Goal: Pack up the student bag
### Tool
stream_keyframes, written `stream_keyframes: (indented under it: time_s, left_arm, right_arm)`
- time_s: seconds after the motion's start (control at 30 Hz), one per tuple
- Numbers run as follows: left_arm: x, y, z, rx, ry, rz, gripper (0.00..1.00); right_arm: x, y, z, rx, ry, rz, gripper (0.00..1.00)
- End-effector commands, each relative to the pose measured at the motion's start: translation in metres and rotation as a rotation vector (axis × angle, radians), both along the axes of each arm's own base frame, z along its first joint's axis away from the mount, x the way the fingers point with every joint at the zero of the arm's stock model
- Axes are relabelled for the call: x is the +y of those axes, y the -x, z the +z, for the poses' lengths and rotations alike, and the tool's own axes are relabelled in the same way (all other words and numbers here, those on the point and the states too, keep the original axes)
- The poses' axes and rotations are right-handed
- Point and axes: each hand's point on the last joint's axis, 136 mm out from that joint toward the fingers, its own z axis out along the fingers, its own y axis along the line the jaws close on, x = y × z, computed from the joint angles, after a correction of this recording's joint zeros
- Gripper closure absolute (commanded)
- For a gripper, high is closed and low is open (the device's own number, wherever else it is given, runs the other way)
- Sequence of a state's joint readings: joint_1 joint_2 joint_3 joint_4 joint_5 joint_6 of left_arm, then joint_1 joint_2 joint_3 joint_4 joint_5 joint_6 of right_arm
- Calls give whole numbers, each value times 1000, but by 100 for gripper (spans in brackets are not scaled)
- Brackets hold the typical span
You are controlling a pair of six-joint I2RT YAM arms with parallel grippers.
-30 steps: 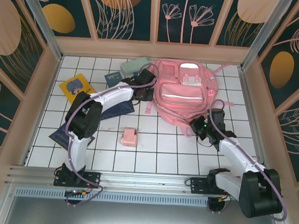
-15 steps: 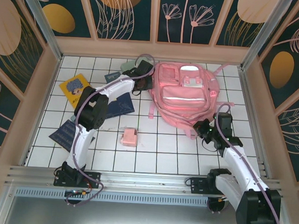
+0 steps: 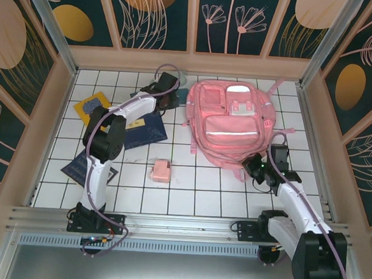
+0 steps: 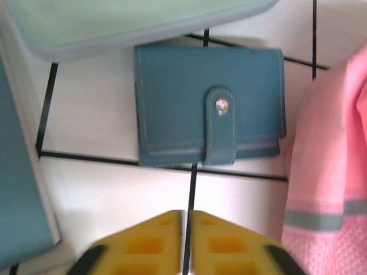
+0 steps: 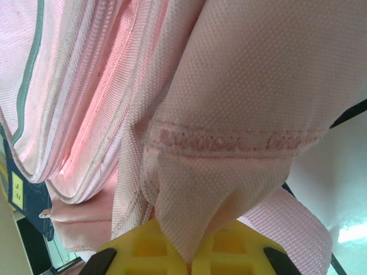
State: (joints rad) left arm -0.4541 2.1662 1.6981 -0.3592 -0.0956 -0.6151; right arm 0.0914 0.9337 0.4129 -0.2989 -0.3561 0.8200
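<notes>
Nearby, a blue wallet (image 4: pixel 210 106) lies beside the student bag (image 3: pixel 230 121).

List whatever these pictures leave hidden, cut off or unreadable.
- Backpack opening: top view shows its front only; right wrist view shows folds.
- Mint case: cut by left wrist frame's top edge.
- Left end effector in top view: too small to judge.
- Yellow book cover: too small to read.

A blue snap-tab wallet (image 4: pixel 210 106) lies flat on the white tiled desk (image 4: pixel 109 189) just ahead of the left gripper (image 4: pixel 186 220), whose yellow fingers (image 4: pixel 143 246) nearly touch, pink student bag (image 4: pixel 332 172) fabric beside it.
</notes>
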Motion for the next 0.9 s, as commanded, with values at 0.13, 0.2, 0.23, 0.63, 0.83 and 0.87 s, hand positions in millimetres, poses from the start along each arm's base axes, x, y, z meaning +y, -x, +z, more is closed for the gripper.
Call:
stream_keyframes:
  time_s: [0.13,0.2,0.23,0.63,0.83,0.87]
  left_arm:
    - [-19,17,43,-76,91,-123,49]
    - [-27,15,44,-77,114,-158,41]
    - [-30,13,44,-79,122,-167,41]
    - [-81,-18,16,-31,139,-263,34]
    - [-100,-17,-10,19,143,-288,39]
    - [-107,-17,-13,21,149,-299,40]
  right_arm:
    - [-8,-16,10,-36,60,-7,100]
    - [-10,-15,7,-26,67,-11,100]
    - [-10,-14,6,-24,67,-11,100]
    - [-13,-9,10,-30,82,-2,100]
    - [-2,-7,14,-60,33,49,100]
    - [3,-6,15,-68,10,64,100]
